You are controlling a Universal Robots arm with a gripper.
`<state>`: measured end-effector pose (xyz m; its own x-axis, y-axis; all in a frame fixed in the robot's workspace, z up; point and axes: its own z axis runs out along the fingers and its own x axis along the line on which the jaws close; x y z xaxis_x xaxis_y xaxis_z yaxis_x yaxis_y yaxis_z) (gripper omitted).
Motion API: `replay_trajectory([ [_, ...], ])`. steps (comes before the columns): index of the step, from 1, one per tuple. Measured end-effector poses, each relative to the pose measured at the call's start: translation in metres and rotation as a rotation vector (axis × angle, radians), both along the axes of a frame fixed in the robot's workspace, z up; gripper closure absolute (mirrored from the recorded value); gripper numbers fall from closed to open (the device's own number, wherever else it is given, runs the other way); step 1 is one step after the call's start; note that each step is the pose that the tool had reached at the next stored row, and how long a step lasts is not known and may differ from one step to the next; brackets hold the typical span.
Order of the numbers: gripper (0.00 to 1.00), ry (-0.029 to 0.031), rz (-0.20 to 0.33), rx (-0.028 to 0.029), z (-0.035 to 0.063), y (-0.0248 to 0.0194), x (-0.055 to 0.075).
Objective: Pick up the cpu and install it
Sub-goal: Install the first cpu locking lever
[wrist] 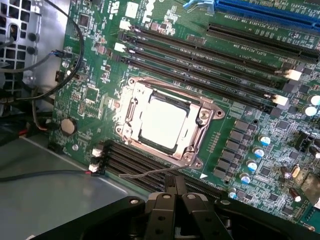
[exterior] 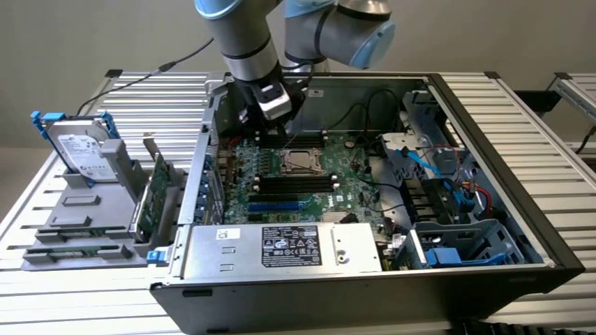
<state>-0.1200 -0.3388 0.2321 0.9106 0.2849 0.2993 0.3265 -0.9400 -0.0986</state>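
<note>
The slatted surface (exterior: 521, 105) carries everything here, and the big open computer case (exterior: 373, 307) lies on its side on it, presumably so the arm can come straight down onto the board. The arm (exterior: 244, 35) drops in from above at the far end of the case. Off to the exterior view's left a grey holder rack (exterior: 84, 209) props up the hard drive (exterior: 79, 150) and a green card (exterior: 153, 188), each on edge where a grasp could reach it.

Inside the case lies the motherboard (exterior: 317, 199). The gripper (exterior: 275, 112) hangs just above it, near the socket but apart from it. And there is the cpu (exterior: 300, 162), flat in the middle of the board.

The exterior view gives the whole layout, with the rack and the arm's reach. The wrist view gives the detail: the cpu (wrist: 162, 122) sits square inside the metal socket frame (wrist: 200, 107), silver top up, which looks seated to me. A thin lever wire (wrist: 150, 173) runs along the frame's edge. The gripper (wrist: 175, 195) has its jaws pressed together on nothing.
</note>
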Motion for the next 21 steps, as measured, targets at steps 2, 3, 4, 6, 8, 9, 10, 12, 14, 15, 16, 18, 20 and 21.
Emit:
replay_trajectory([
  [2,0.89,0.0,-0.011,-0.0134,-0.0001,0.0,0.0],
  [3,0.89,0.0001,-0.016,-0.0198,-0.0002,0.0,0.0],
  [4,0.89,0.0001,-0.021,-0.0263,-0.0003,0.0,0.0],
  [6,0.89,0.0001,-0.031,-0.039,-0.0009,0.0,0.0],
  [8,0.89,0.0,-0.04,-0.049,-0.0014,0.0,0.0],
  [9,0.89,0.0003,-0.045,-0.0522,-0.0015,0.0,0.0],
  [10,0.89,0.001,-0.05,-0.0539,-0.0016,0.0,0.0],
  [12,0.89,0.0049,-0.061,-0.0555,-0.0016,0.0,0.0],
  [14,0.89,0.0102,-0.072,-0.0564,-0.0016,0.0,0.0],
  [15,0.89,0.013,-0.077,-0.0568,-0.0016,0.0001,0.0],
  [16,0.89,0.0158,-0.082,-0.0573,-0.0016,0.0001,0.0],
  [18,0.89,0.0211,-0.092,-0.058,-0.0016,0.0002,0.0],
  [20,0.89,0.0252,-0.1,-0.0589,-0.0016,0.0005,0.0],
  [21,0.89,0.0268,-0.103,-0.0595,-0.0016,0.0007,-0.0001],
])
